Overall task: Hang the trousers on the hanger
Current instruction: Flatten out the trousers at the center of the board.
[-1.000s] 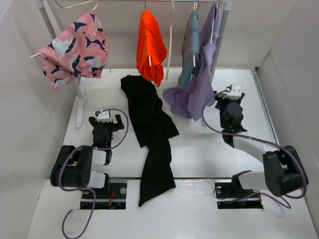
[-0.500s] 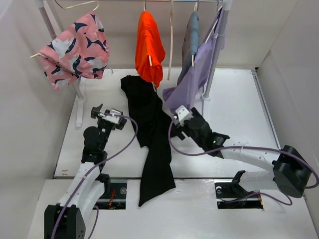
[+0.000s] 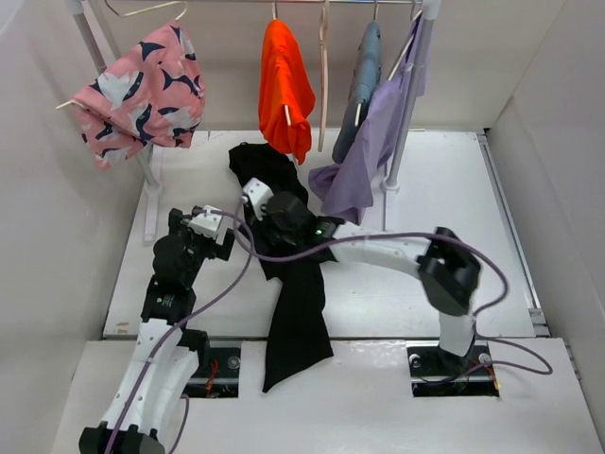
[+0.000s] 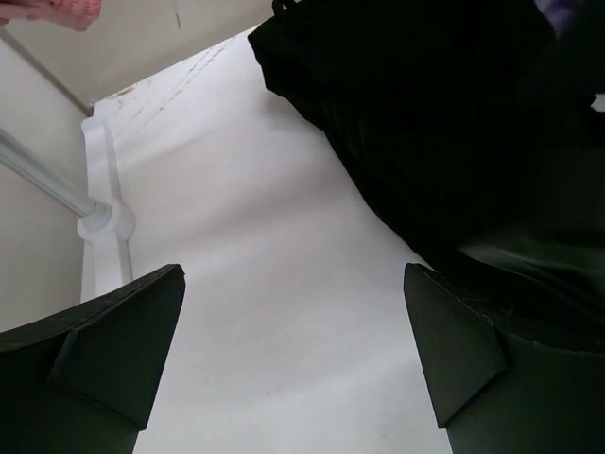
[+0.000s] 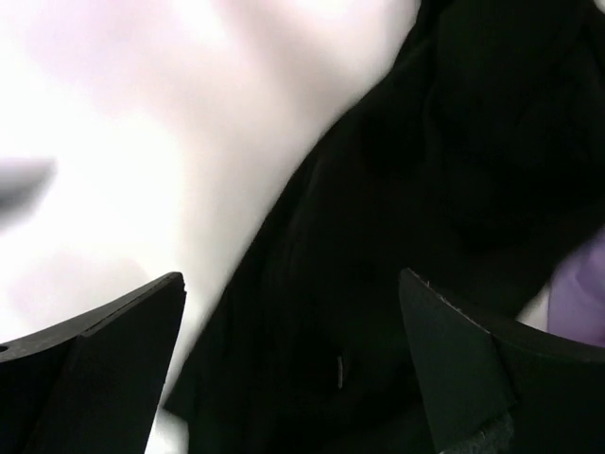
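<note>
While both claws stand open and empty, nothing of the task is done yet. Trousers lie sprawled along the bench. Your right claw hovers over their upper part. Your left claw sits just beside them, over bare bench. Hanger hangs bare beside the orange garment, apart from the trousers. Left to do: grasp, lift, drape over hanger.

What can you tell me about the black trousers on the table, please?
The trousers are plain black, soft-looking fabric, lying loosely crumpled on the white table, not on any hanger. Their bunched upper end sits below the hanging orange garment; one long leg trails toward the near edge. The open right gripper is over the upper part, holding nothing.
</note>
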